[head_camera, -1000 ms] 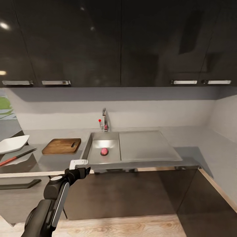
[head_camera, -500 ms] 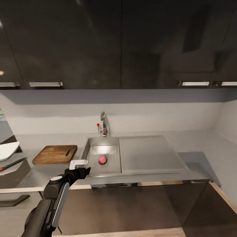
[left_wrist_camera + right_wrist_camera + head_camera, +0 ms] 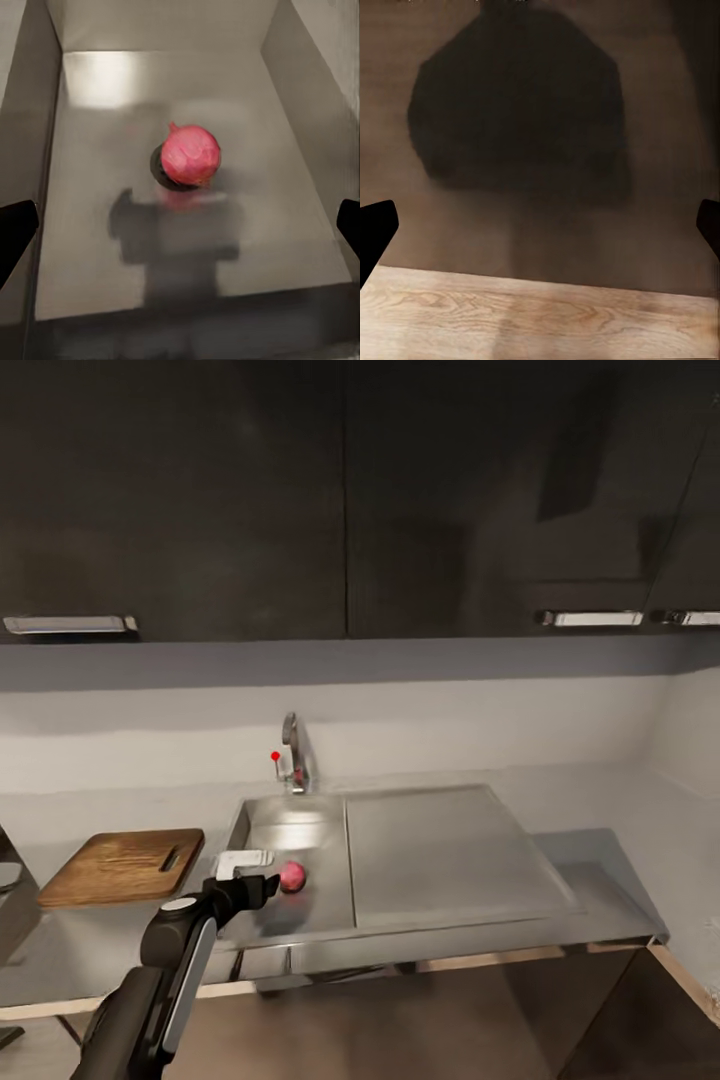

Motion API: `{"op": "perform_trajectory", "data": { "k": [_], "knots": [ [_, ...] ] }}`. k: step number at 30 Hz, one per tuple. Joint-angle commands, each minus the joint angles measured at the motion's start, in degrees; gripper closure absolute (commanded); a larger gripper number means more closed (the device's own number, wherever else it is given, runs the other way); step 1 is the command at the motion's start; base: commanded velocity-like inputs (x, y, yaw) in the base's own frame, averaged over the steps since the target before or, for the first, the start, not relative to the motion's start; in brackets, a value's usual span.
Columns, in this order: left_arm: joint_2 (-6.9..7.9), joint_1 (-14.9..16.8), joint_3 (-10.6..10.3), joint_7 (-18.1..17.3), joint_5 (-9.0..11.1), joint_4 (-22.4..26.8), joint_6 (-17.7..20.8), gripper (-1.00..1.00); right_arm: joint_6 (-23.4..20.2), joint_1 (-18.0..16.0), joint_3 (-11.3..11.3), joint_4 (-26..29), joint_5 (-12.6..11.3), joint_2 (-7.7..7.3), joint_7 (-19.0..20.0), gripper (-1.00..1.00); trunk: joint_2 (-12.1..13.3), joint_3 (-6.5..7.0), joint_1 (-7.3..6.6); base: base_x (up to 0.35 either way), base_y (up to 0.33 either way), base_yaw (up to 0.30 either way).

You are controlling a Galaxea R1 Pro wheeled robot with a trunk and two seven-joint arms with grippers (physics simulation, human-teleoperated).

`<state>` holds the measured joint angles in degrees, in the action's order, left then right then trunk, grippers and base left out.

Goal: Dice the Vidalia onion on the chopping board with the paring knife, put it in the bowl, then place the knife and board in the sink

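hovering above the sink (image 3: 262, 815), the left gripper (image 3: 250, 872) hung at the end of its black arm, its white-capped tip over the basin's left side in the head view. in the left wrist view its two dark fingertips (image 3: 15, 229) sat far apart at opposite edges of the picture, so the jaws were spread wide with nothing between them. the vidalia onion (image 3: 190, 154), rendered pinkish-red with a small pointed top, lay ahead of that gripper on the steel floor of the basin, resting over the round dark drain and apart from both fingers. in the head view the onion (image 3: 292, 876) appeared just beside the gripper's tip, toward the drainboard side.

the flat steel drainboard (image 3: 440, 855) stretched away on the far side of the onion from the gripper. the chrome faucet (image 3: 292, 752) with its small red knob stood beyond the basin, farther from the gripper than the onion. the chopping board (image 3: 122, 865), brown wood grain with a slot handle, lay flat on the grey countertop (image 3: 90, 950) on the gripper's other side, close beside the sink. dark charcoal upper cabinets (image 3: 200, 500) with steel bar handles ran above the pale backsplash.

the right gripper (image 3: 540, 229) showed in its own wrist view as two dark fingertips at opposite edges, wide apart and empty, facing a dark brown panel with a large shadow and a strip of light wood floor (image 3: 540, 315) beyond.
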<state>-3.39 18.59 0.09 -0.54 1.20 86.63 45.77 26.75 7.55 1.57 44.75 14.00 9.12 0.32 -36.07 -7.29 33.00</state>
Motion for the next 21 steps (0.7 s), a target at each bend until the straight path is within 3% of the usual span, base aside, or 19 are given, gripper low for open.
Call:
{"op": "perform_trajectory", "data": {
  "k": [1, 14, 21],
  "knots": [
    [-0.02, 0.04, 0.02, -0.06, 0.12, -0.06, 0.29, -1.0, 0.05, 0.01, -0.07, 0.08, 0.24, 0.02, 0.03, -1.0, -0.08, -0.05, 0.03, 0.041, 0.0, -0.255],
    [-0.04, 0.04, 0.09, -0.08, 0.08, -4.46, 0.13, -1.0, 0.05, 0.01, -0.07, -0.1, 0.24, 0.02, 0.03, -1.0, -0.08, 0.51, 0.03, 0.006, 0.0, -0.256],
    [0.14, 0.05, 0.55, -0.02, -0.12, -7.12, -0.08, -1.0, 0.05, 0.01, -0.07, -0.1, 0.3, 0.02, 0.03, -1.0, -0.08, 0.56, 0.03, 0.0, 0.0, -0.051]
  ]
}}
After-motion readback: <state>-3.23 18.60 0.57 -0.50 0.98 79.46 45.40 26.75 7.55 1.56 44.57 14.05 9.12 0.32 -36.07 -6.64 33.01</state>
